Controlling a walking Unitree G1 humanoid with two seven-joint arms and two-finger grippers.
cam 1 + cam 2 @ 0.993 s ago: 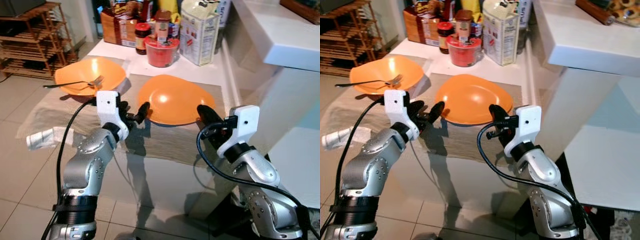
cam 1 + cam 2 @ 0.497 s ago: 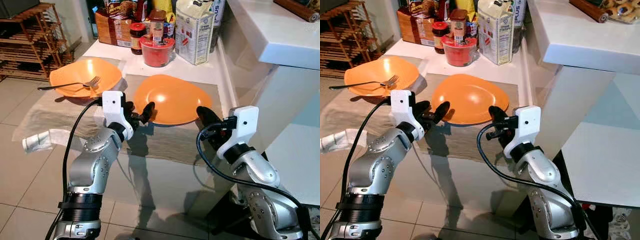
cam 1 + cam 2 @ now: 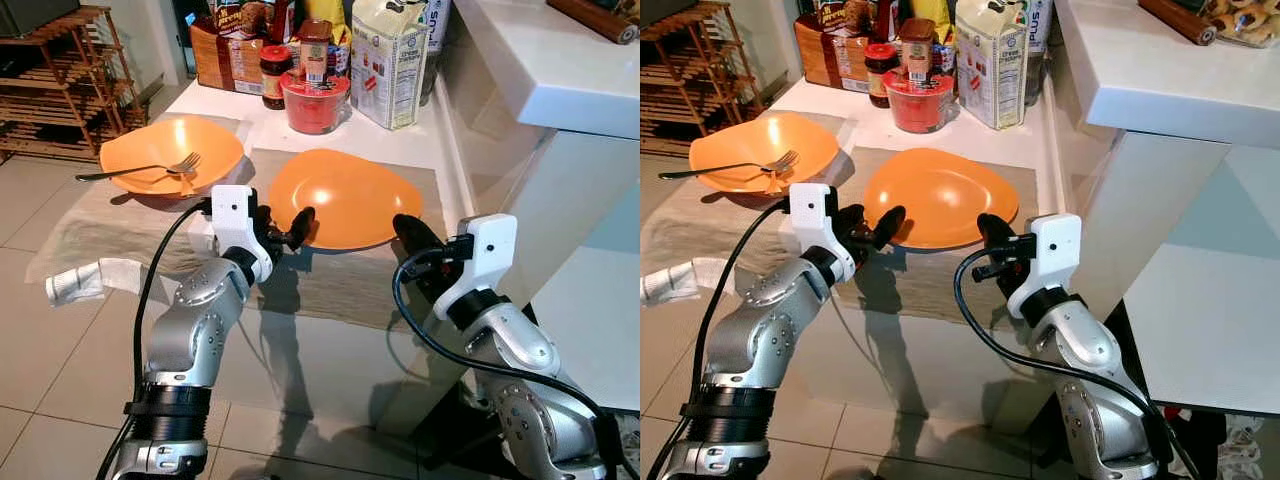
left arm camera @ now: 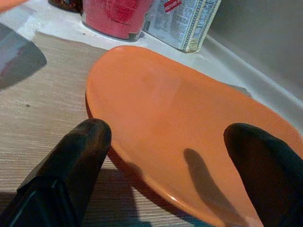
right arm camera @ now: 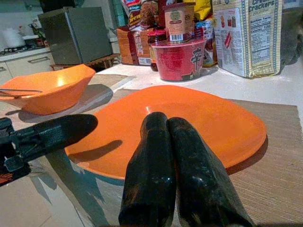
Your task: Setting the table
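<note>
An orange plate lies on a woven placemat at the table's middle. To its left stands an orange bowl with a fork resting across it. My left gripper is open at the plate's near-left rim; in the left wrist view its fingers spread to either side of the plate's edge, holding nothing. My right gripper is shut and empty at the plate's near-right rim, its closed fingers pointing over the plate.
A red noodle cup, a cracker box, jars and packets crowd the table's far end. A white counter rises on the right. A wooden rack stands at the far left. A rolled white cloth hangs by the table's left edge.
My left gripper has crept a little right, closer to the plate's rim. The right arm has stayed put. The camera shifted slightly early on.
</note>
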